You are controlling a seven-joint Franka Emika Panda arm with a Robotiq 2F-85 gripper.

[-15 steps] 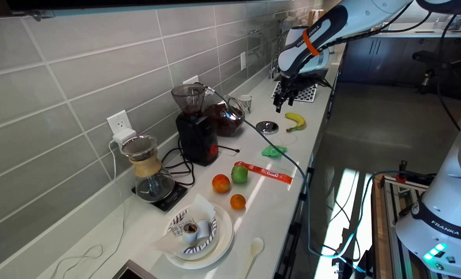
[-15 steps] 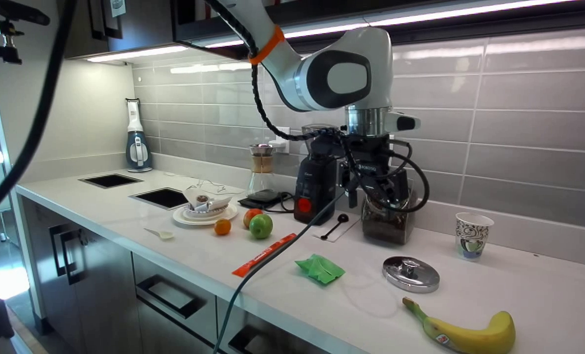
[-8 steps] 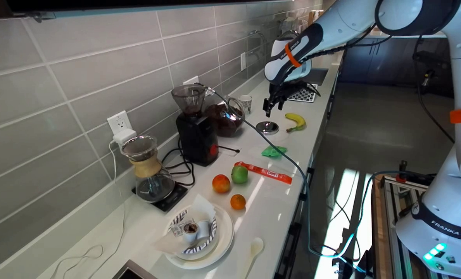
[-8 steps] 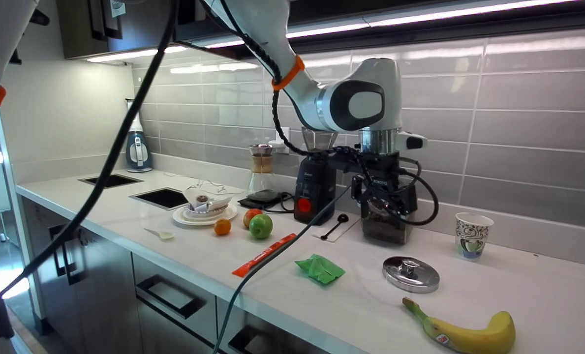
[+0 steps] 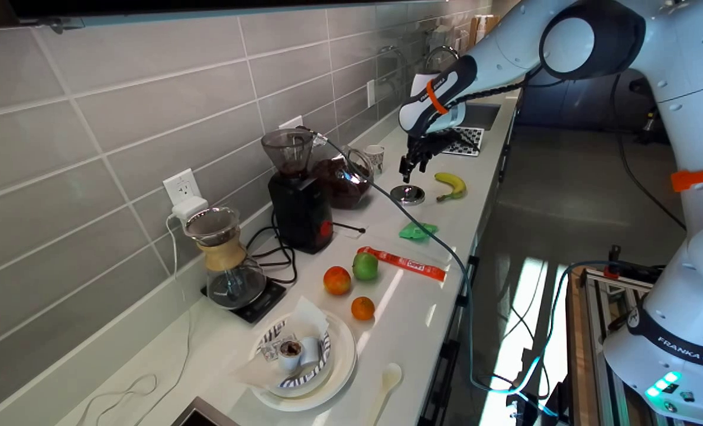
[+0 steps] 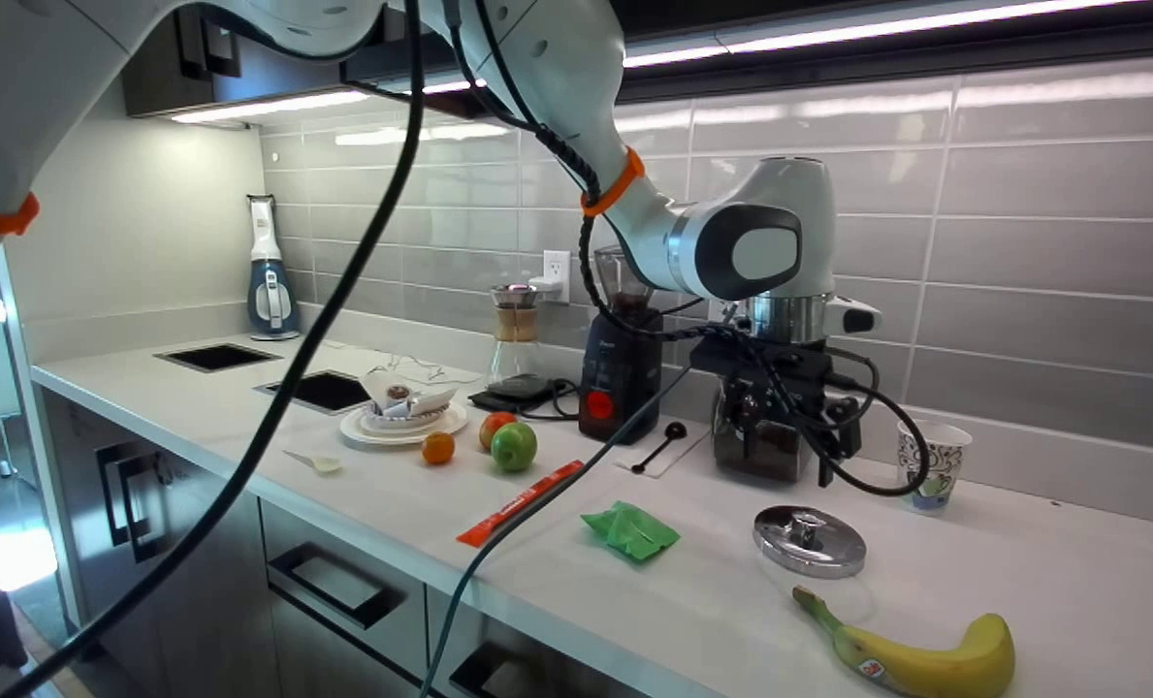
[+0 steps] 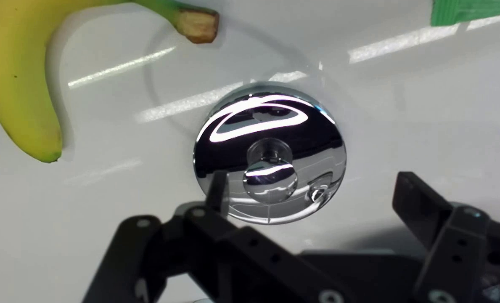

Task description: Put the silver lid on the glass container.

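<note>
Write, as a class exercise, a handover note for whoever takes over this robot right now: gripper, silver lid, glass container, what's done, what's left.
Gripper: open, holding nothing, above the counter near the lid.
Silver lid: flat on the counter, knob up, close to the banana.
Glass container: near the black grinder, dark contents inside, silver lid not on it.
Done: gripper is near the lid; lid not yet gripped.
Left: grip the lid, probably by its knob, lift it, carry it over and set it on the container.
</note>
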